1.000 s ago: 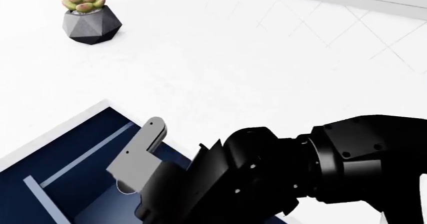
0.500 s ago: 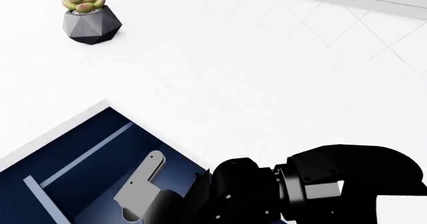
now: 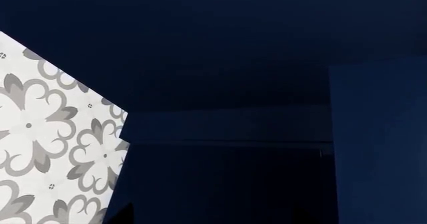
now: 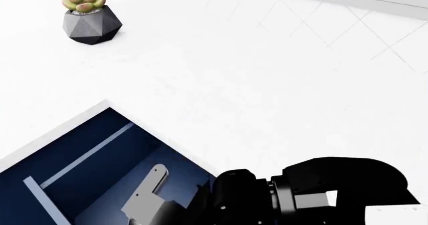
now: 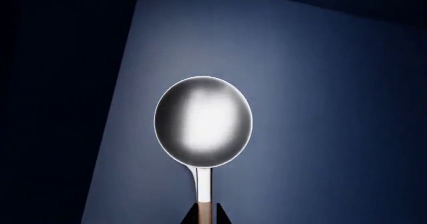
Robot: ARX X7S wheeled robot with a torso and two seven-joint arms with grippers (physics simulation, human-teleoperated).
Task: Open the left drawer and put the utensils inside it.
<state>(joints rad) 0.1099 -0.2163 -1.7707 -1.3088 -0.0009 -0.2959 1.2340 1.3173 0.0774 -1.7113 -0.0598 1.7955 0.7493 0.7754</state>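
Navy blue fills the near left of the head view, where the left drawer (image 4: 80, 155) stands pulled open, its pale divider strips (image 4: 83, 157) running across the dark floor. Over the last second the right arm has dropped and drawn back toward the near edge: its grey finger, which a second ago reached up over the drawer's white right rim, now lies wholly inside the drawer opening, lower and closer to the floor. The right gripper (image 4: 150, 195) is closed on the spoon (image 5: 203, 119); the right wrist view shows the shiny metal bowl held out ahead over the drawer's blue floor, with the reddish-brown handle pinched between the dark fingertips (image 5: 190, 216) at the picture's edge. Whether the bowl already touches the floor cannot be told. This descent suggests the spoon is about to be set down, so the arm seems close to letting go. The left gripper's spread fingertips just show at the bottom edge of the left wrist view; the rest of that view shows only dark navy cabinet panels (image 3: 267, 59) and a patterned floor tile (image 3: 47, 149). The fork appears nowhere, so at least one utensil is probably left to fetch. A potted succulent (image 4: 87, 14) sits far left on the white counter (image 4: 267, 84), well apart from the drawer.
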